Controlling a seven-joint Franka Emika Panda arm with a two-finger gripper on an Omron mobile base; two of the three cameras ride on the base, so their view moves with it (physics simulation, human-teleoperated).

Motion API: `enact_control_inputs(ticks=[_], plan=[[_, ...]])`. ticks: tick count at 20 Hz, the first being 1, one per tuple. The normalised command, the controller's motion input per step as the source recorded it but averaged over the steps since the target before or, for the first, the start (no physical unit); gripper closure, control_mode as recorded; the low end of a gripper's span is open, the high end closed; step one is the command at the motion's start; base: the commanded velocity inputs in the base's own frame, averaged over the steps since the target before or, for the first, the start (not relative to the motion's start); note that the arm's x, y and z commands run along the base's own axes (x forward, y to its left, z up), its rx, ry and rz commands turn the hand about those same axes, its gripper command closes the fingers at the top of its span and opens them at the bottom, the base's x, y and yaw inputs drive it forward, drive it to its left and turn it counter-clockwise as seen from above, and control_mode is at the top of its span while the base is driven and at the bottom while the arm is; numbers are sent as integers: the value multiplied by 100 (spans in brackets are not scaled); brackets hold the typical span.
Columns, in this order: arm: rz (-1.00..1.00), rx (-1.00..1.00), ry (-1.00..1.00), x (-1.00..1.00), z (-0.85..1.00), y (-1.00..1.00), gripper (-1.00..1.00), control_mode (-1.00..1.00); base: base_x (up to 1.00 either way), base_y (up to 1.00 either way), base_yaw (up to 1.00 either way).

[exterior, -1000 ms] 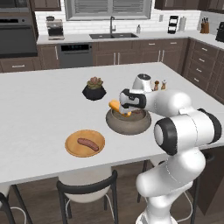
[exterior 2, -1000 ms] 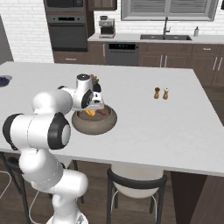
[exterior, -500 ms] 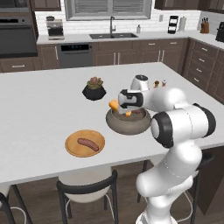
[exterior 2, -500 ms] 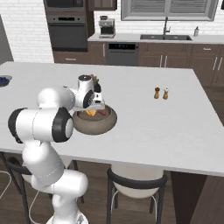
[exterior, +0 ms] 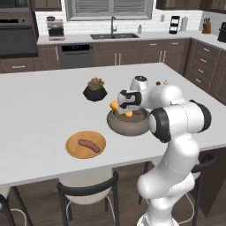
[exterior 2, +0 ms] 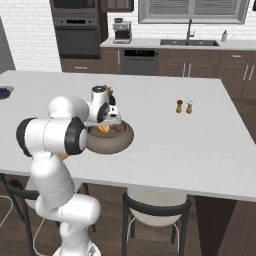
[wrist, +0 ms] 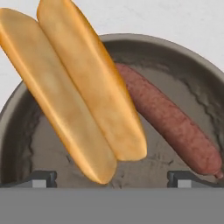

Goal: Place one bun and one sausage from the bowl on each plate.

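The grey-brown bowl (exterior: 128, 126) (exterior 2: 107, 140) (wrist: 175, 48) stands mid-counter. In it lie two long orange buns (wrist: 57, 100) (wrist: 94, 78), side by side with their ends leaning over the rim, and one red-brown sausage (wrist: 170, 122) next to them. My gripper (exterior: 125, 108) (exterior 2: 106, 124) (wrist: 116, 179) hangs open just above the bowl, near the buns' lower ends, holding nothing. An orange-brown wooden plate (exterior: 73, 150) sits left of the bowl near the front edge, with a sausage (exterior: 89, 145) lying on it.
A dark pot with a plant (exterior: 95, 89) stands behind the bowl to the left. Salt and pepper shakers (exterior 2: 184, 106) stand further right. A small bowl of blue berries (exterior 2: 4, 92) sits at the counter's far left. Stools line the front edge.
The hand has shifted slightly over the bowl and the elbow has swung a little inward. The jaws stay open; buns and sausages lie as before.
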Motion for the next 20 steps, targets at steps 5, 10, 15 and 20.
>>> enact_control_inputs(ticks=[5, 10, 15, 20], plan=[[0, 0, 0, 10, -16, 8, -100, -100, 0, 0, 0], [17, 0, 0, 0, -8, 1, -100, -100, 0, 0, 0], [10, 0, 0, 7, -1, 0, -100, -100, 0, 0, 0], [0, -4, 0, 3, -12, 6, -100, -100, 0, 0, 0]])
